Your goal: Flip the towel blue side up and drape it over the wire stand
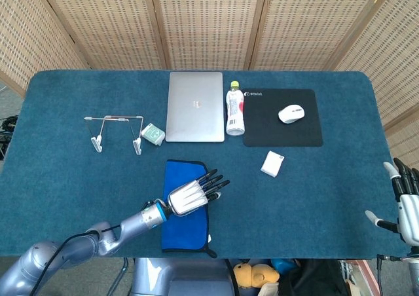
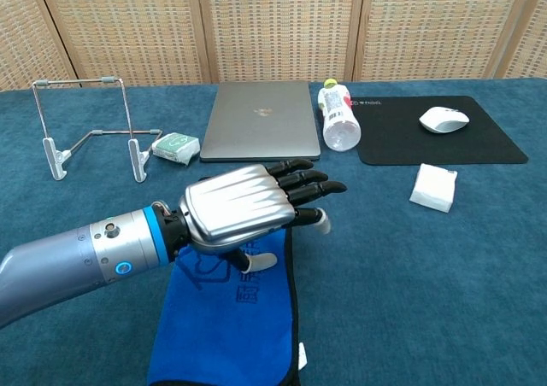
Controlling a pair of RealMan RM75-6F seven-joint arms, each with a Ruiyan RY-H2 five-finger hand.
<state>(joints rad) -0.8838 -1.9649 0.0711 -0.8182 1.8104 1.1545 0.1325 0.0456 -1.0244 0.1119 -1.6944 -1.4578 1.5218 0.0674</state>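
Towel (image 1: 182, 204) lies flat at the table's near edge, blue side up, well apart from the wire stand (image 1: 115, 131). Left hand (image 1: 191, 194) hovers over it, fingers spread, grasping nothing, likely lining up a pinch. Right hand (image 1: 407, 207) idle, released.

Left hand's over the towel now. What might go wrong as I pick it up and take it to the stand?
The left hand hovers open over the towel, whose near end reaches the table's front edge; a weak grip may let it slide off. The small green packet beside the wire stand might get swept along.
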